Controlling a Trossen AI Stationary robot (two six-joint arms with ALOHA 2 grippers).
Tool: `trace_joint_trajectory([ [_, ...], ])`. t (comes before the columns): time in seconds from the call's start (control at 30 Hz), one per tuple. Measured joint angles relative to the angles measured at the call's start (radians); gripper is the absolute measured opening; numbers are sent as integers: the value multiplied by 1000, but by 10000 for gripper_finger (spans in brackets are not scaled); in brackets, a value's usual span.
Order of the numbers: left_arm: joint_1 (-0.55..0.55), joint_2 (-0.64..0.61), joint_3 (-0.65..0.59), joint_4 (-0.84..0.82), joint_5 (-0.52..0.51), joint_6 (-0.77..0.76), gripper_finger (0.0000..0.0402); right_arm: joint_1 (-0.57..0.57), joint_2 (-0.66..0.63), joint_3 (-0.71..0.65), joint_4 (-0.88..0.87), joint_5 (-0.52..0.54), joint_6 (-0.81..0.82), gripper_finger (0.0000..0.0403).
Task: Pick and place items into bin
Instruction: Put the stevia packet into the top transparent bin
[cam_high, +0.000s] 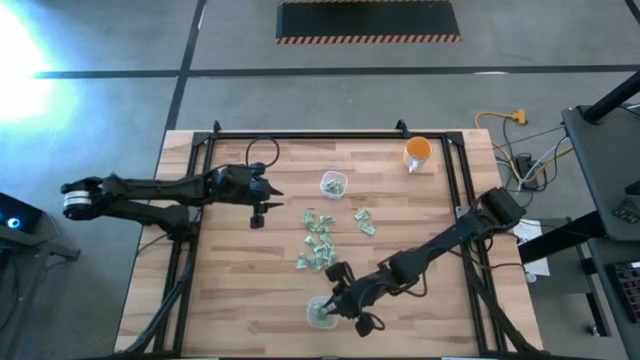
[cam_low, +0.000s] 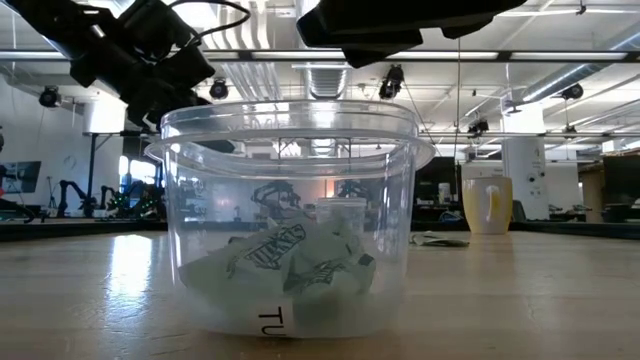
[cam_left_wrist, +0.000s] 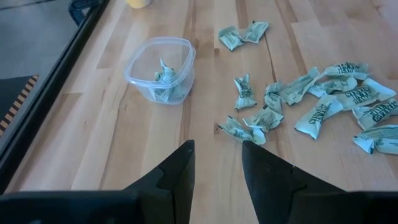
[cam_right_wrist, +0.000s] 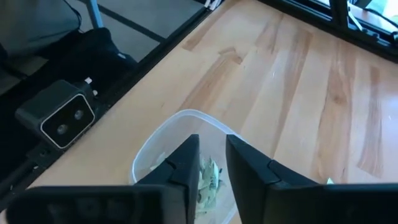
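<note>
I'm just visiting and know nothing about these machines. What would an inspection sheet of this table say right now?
Surface: wooden table, black frame around it.
Job's things: green-and-white wrapped pieces scattered mid-table; one clear tub near the front edge holding several, another clear tub farther back holding a few.
Clutter: orange cup at the far right.
Grippers: right gripper over the front tub, fingers slightly apart; left gripper open, empty, near the scattered pieces.
Cables: yellow cable on the floor.
Surroundings: workshop hall; no people seen.

Bin (cam_right_wrist: 163, 144) near rim cut off; contents perhaps wrappers.
</note>
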Motion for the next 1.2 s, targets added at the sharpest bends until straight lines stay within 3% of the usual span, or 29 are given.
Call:
trace_joint_trajectory([
  [0.27,-1,124,0,47,68,3,116,0,-31,25,-164,77,49,89],
  [0.53,-2,303,2,201,195,33,116,0,-53,44,-312,114,143,74],
  [0.7,-26,392,3,283,270,31,116,1,-62,42,-394,194,205,66],
  [0.93,-58,484,8,371,273,24,116,1,-63,41,-519,311,294,65],
  [1.2,-58,526,14,434,198,-3,116,1,-64,43,-540,324,312,64],
])
